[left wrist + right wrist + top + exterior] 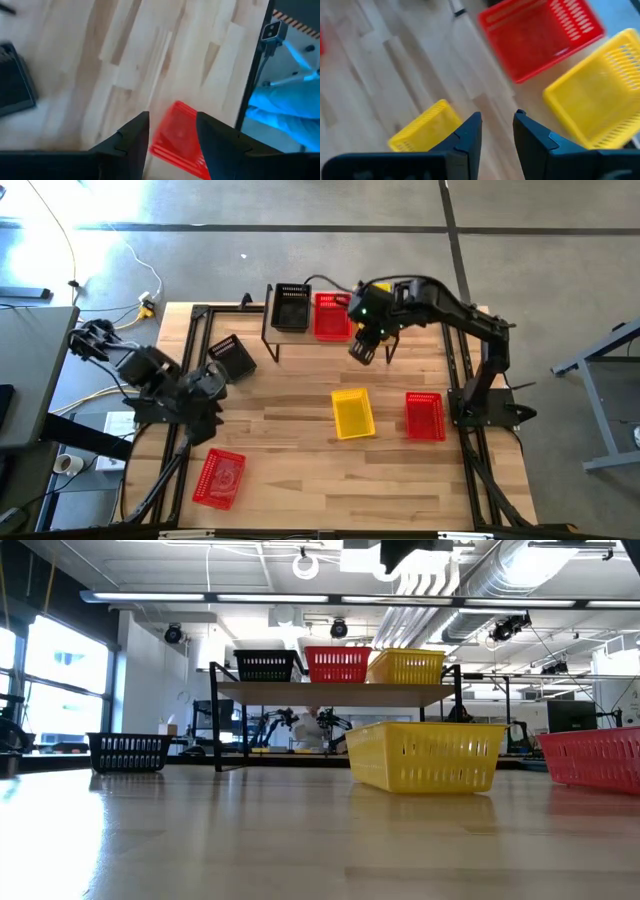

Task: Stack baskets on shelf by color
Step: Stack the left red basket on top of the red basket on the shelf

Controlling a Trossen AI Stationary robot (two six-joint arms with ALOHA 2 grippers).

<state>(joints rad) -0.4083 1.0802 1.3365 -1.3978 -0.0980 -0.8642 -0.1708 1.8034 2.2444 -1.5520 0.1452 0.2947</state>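
On the shelf [340, 692] at the table's far side stand a black basket [290, 307], a red basket [332, 316] and a yellow basket [408, 667], side by side on their bottoms. My right gripper [497, 122] hangs open and tilted down in front of the shelf's right part, with nothing between its fingers. My left gripper [172, 135] is open, high over the table's left side. Below it, toward the near edge, lies a red basket [177, 140]. On the table lie a black basket [233, 357], a yellow basket [352, 413] and another red basket [425, 416].
Black frame rails [190, 380] run along the table's left and right edges. The wooden tabletop [290, 450] shows bare between the loose baskets. Off the table's left stand a grey surface and cables [110, 250].
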